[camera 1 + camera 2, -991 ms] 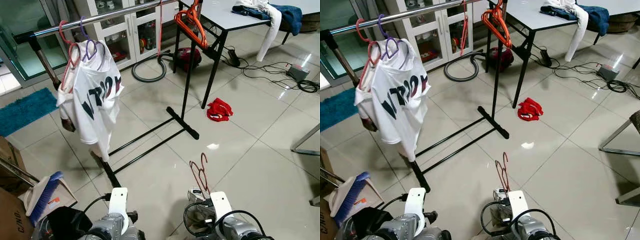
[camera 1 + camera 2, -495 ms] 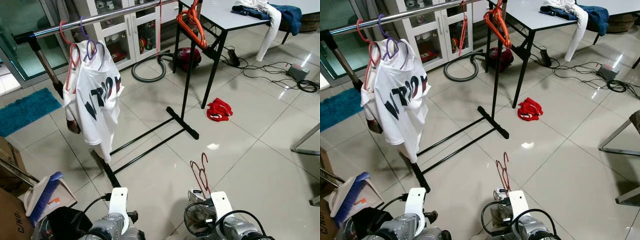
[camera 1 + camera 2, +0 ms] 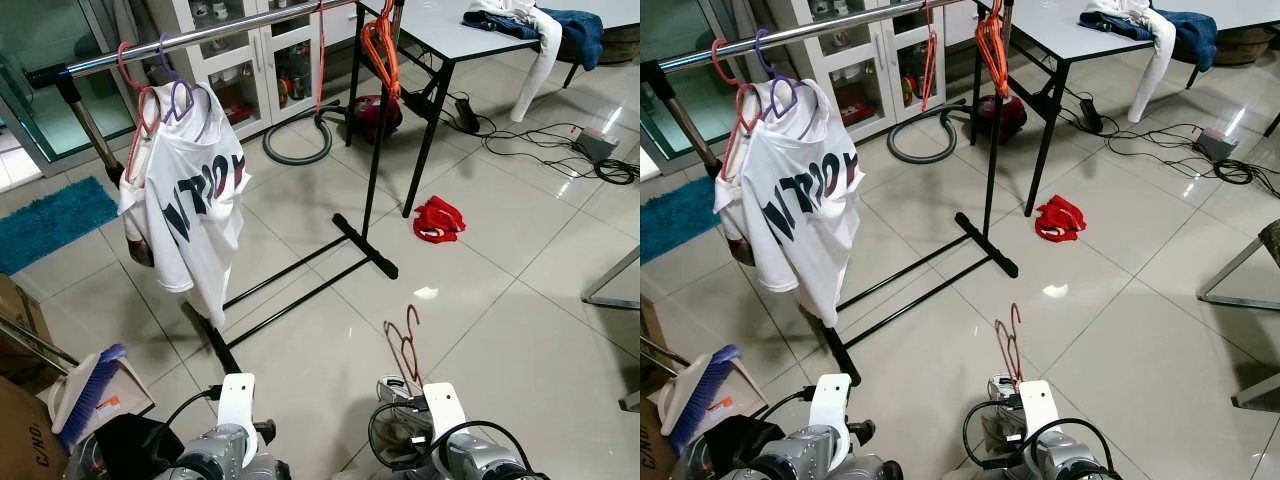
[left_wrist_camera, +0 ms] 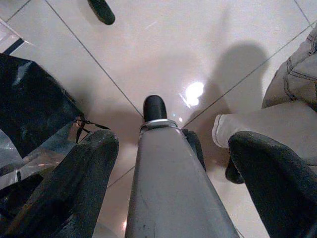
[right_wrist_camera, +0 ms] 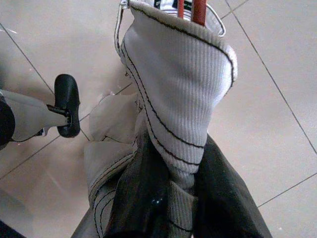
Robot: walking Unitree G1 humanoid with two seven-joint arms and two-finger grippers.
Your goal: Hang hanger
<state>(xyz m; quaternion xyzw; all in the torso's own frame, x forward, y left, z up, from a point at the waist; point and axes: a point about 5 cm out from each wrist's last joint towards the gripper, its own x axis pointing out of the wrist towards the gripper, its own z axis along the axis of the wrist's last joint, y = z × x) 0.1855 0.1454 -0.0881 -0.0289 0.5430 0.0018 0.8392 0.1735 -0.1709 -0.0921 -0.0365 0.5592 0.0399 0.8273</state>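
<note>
A dark red hanger (image 3: 404,343) stands hook-up just ahead of my right arm, carrying a white ribbed-collar garment (image 5: 183,94). My right gripper (image 5: 173,191) is shut on that garment below the collar, low over the tiled floor. The silver rail (image 3: 200,35) of a black clothes rack crosses the upper left. A white printed T-shirt (image 3: 190,200) hangs from it on purple and pink hangers, with a red hanger (image 3: 320,55) farther along. Orange hangers (image 3: 381,45) hang at its right end. My left gripper (image 4: 173,141) hangs open, nothing between its fingers.
The rack's black foot bars (image 3: 366,246) lie on the floor ahead. A black-legged table (image 3: 440,40) with clothes stands at the back right, a red cloth (image 3: 438,219) and cables (image 3: 560,140) near it. A vacuum hose (image 3: 298,142), a brush (image 3: 85,385) and cardboard boxes (image 3: 18,420) are around.
The white T-shirt has swung and turned a little on the rail. The orange hangers have swung edge-on. The hanger in my right gripper has barely shifted.
</note>
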